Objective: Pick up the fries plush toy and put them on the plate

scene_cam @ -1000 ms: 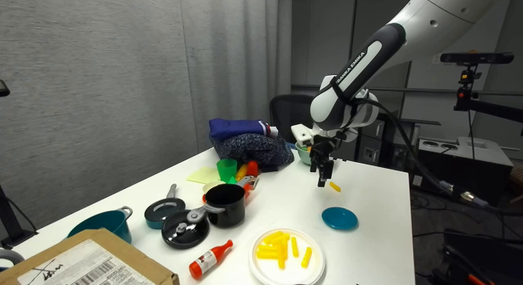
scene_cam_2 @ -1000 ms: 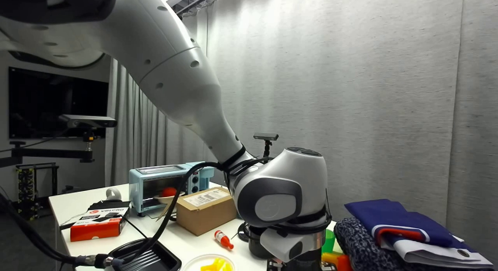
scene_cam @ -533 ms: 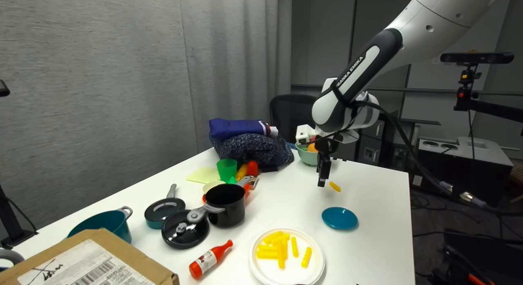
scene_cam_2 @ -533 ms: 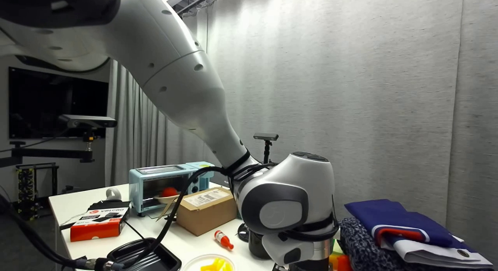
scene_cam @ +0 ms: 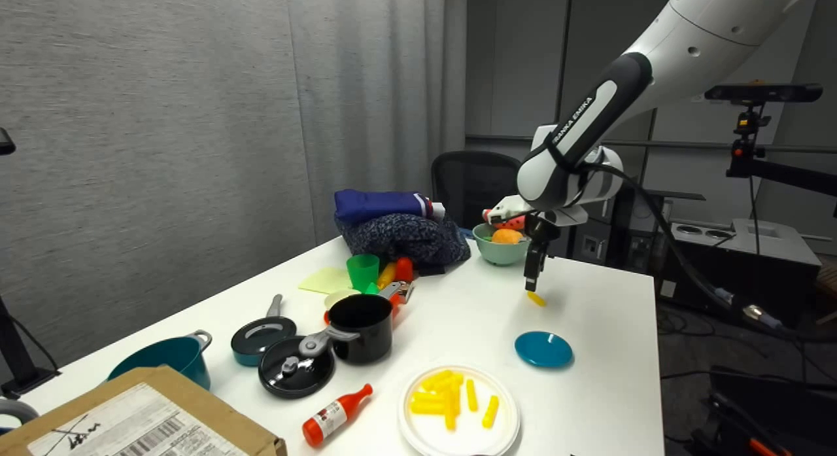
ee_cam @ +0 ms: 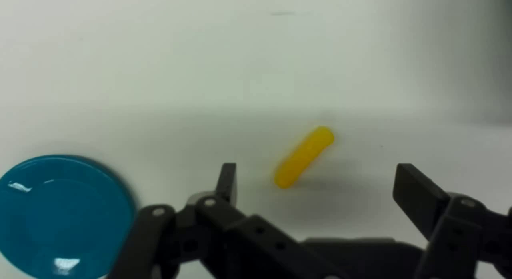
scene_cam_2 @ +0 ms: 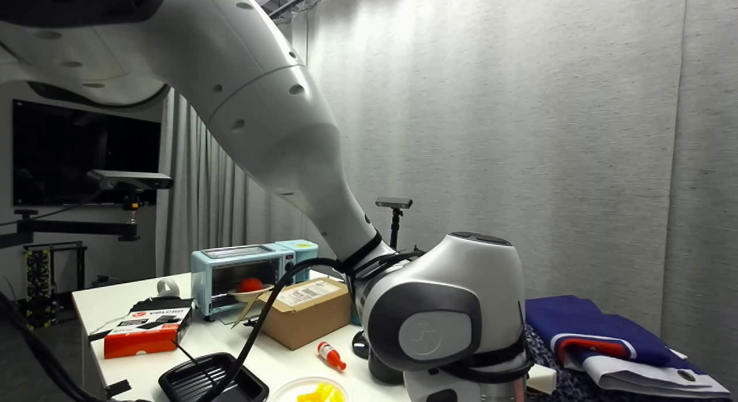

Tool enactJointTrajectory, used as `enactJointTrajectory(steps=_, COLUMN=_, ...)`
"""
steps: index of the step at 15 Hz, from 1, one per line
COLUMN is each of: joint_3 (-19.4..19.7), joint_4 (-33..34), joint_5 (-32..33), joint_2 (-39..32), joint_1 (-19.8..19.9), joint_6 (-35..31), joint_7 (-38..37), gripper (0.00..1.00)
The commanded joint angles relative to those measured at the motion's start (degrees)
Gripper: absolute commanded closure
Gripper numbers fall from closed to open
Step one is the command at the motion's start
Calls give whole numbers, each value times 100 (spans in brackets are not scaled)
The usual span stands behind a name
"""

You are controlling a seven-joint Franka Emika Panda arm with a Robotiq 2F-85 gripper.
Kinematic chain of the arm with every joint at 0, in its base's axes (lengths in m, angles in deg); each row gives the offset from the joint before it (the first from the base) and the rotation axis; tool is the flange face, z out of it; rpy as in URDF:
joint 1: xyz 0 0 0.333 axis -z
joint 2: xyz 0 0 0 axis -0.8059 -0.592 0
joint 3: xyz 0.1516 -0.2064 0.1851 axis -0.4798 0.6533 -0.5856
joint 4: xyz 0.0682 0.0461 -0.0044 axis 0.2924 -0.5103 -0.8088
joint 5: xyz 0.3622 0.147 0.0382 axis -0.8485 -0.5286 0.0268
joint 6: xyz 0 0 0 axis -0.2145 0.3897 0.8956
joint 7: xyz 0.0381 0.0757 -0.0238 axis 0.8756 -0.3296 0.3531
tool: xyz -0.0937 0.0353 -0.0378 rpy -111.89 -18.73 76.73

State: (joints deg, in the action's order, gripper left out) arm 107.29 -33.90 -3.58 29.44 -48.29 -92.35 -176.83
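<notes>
A loose yellow fry piece [scene_cam: 536, 299] of the fries plush toy lies on the table in an exterior view. It also shows in the wrist view [ee_cam: 304, 157], slanting between the fingertips, a little beyond them. My gripper [ee_cam: 316, 165] is open and empty, its jaws wide apart on either side of the piece. In an exterior view the gripper [scene_cam: 531, 287] points down just above it, partly overlapping it. The round white plate [scene_cam: 480, 438] holds several yellow fries [scene_cam: 448, 398]. The plate [scene_cam_2: 280, 392] also shows in an exterior view, cut off at the bottom edge, where the gripper is out of view.
A teal dish [scene_cam: 544, 349] lies near the loose fry, left of the gripper in the wrist view [ee_cam: 66, 217]. A green bowl [scene_cam: 500, 252] with toy food stands behind the gripper. A red bottle [scene_cam: 337, 415], black pot [scene_cam: 361, 328] and cardboard box [scene_cam: 137, 413] are farther off.
My gripper has moved to the right in an exterior view and now stands at the loose fry. The wrist has turned, so the fingers show side-on. The fries and plate have not moved.
</notes>
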Motion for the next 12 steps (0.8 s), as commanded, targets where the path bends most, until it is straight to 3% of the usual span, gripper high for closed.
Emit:
enactJointTrajectory(steps=1, joint_3=-65, joint_4=-266, joint_5=95, joint_2=43, joint_1=88, joint_6=-78, joint_7=-342, gripper=0)
enactJointTrajectory(steps=8, joint_3=-1069, joint_4=-767, joint_5=-1481, joint_2=172, joint_1=843, joint_6=-1274, joint_7=655, gripper=0)
enactJointTrajectory(steps=12, joint_3=-1186, joint_4=-768, joint_5=-1882, joint_2=112, joint_1=1068, joint_6=-1167, joint_7=960, gripper=0)
